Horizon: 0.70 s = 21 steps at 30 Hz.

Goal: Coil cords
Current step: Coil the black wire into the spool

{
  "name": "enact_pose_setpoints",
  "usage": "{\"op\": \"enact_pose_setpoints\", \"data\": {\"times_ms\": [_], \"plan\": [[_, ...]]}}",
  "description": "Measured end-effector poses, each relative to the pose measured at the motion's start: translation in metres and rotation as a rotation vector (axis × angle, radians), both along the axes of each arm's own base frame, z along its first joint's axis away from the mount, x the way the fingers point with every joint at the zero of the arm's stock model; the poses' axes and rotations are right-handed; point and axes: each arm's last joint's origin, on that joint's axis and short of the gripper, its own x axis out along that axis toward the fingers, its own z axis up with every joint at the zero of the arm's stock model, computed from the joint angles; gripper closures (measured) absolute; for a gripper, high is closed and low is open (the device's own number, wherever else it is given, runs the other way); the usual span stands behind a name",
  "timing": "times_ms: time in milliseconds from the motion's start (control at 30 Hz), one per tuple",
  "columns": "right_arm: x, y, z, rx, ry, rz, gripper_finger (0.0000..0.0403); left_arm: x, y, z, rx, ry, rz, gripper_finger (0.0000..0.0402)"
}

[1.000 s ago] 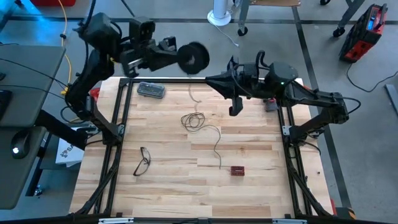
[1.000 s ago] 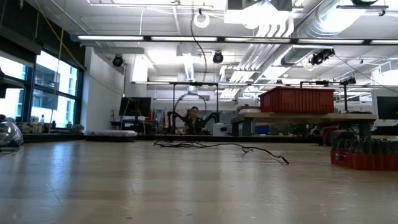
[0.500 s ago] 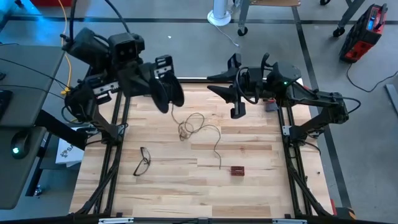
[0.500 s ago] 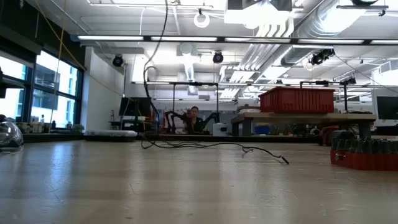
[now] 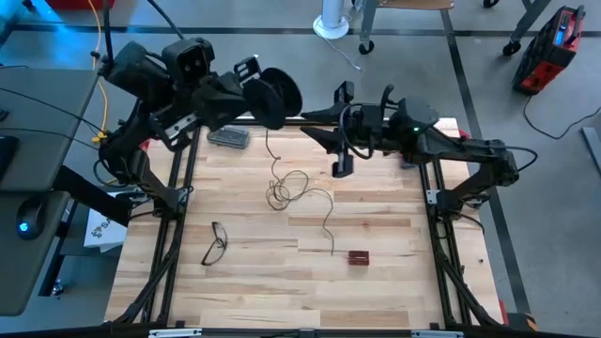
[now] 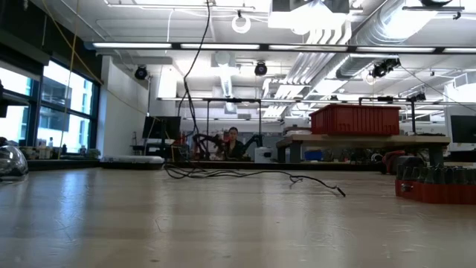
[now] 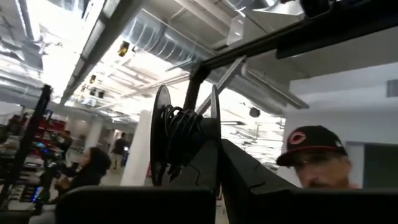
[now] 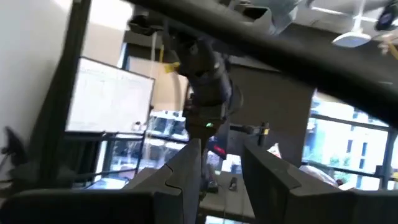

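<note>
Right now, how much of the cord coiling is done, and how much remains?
Done: some wire is wound on the reel. In hand: the left claw holds the reel above the table's far edge; the right claw is open beside it. Left: much of the wire lies loose on the table.

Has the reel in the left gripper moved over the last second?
Yes. The reel swung down toward the glasses, then back up; it now sits over the table's far edge, near its earlier spot.
</note>
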Motion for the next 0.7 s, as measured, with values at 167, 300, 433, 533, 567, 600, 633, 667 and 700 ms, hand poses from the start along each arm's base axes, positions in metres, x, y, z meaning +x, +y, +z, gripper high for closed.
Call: {"op": "enact_pose_setpoints", "data": {"times_ms": [167, 300, 433, 533, 567, 600, 633, 667, 700], "plan": [[0.023, -0.001, -0.011, 0.022, -0.056, -0.001, 0.0295, 0.006, 0.002, -0.002, 0.017, -0.013, 0.093, 0.0401], [0.034, 0.001, -0.023, 0.088, 0.020, 0.109, 0.0295, 0.008, 0.007, -0.003, 0.018, -0.011, 0.126, 0.0401], [0.035, 0.002, -0.026, 0.107, 0.044, 0.146, 0.0295, 0.009, 0.014, -0.005, 0.023, 0.014, 0.159, 0.0401], [0.035, 0.003, -0.026, 0.124, 0.053, 0.190, 0.0295, 0.010, 0.020, -0.007, 0.015, 0.036, 0.188, 0.0401], [0.035, 0.003, -0.026, 0.124, 0.055, 0.191, 0.0295, 0.010, 0.022, -0.007, 0.008, 0.040, 0.192, 0.0401], [0.035, 0.003, -0.026, 0.127, 0.059, 0.182, 0.0295, 0.010, 0.024, -0.007, 0.004, 0.041, 0.196, 0.0401], [0.036, 0.002, -0.027, 0.132, 0.064, 0.158, 0.0295, 0.010, 0.025, -0.007, 0.002, 0.043, 0.198, 0.0401], [0.036, 0.002, -0.028, 0.131, 0.073, 0.132, 0.0295, 0.010, 0.026, -0.007, 0.002, 0.044, 0.202, 0.0401], [0.037, 0.001, -0.029, 0.126, 0.083, 0.105, 0.0295, 0.010, 0.026, -0.007, 0.002, 0.046, 0.201, 0.0401]]}}
